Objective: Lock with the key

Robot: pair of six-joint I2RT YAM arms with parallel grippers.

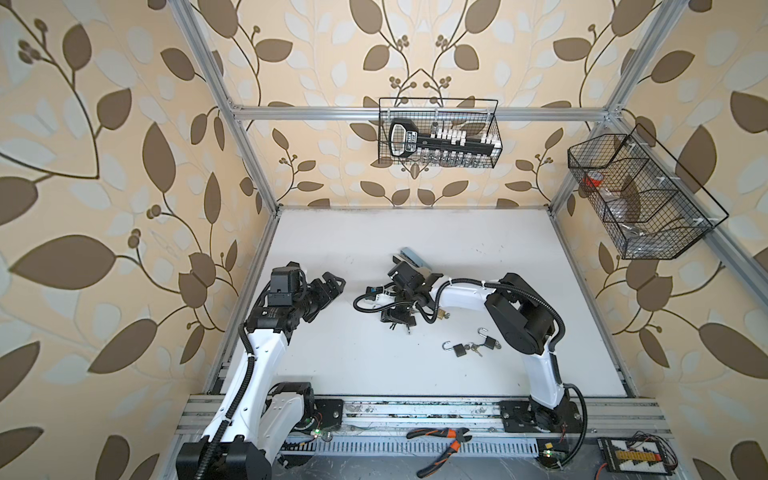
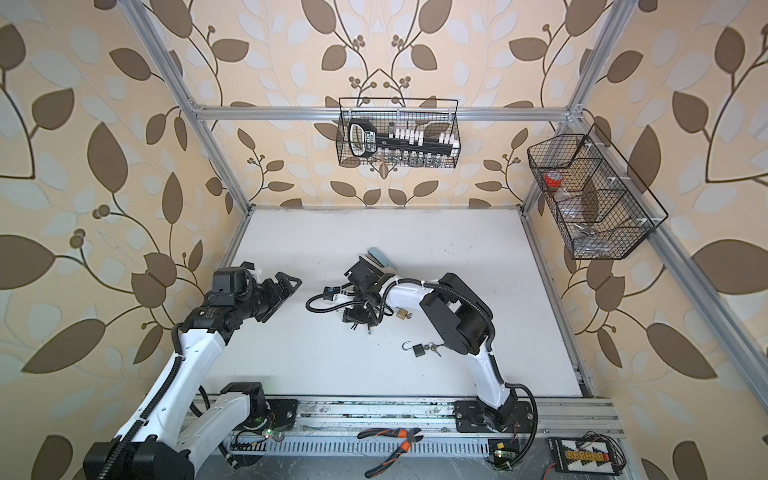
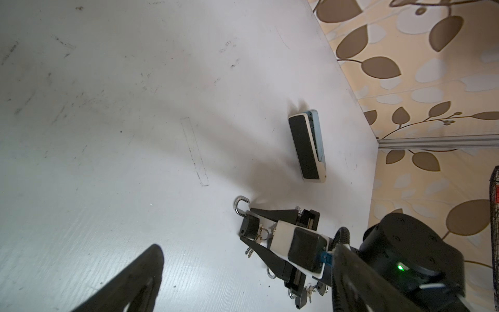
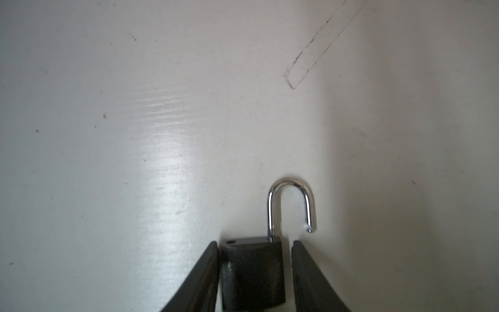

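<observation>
Padlock (image 4: 253,272) on table (image 4: 135,121) — between right end effector (image 4: 255,242) fingers.

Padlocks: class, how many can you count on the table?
4. One black padlock sits between the right gripper's jaws; a brass padlock lies under the right forearm; two more black padlocks lie nearer the front rail. The forearm may hide more.

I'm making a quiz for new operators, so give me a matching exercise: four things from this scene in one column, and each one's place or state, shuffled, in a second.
Column 1
1. black padlock
2. left end effector
3. pliers
4. red tape roll

Column 2
A. in the side wire basket
B. open, holding nothing
C. shackle open, between the right end effector fingers
D. on the metal frame at the front

Pairs: 1-C; 2-B; 3-D; 4-A
</observation>
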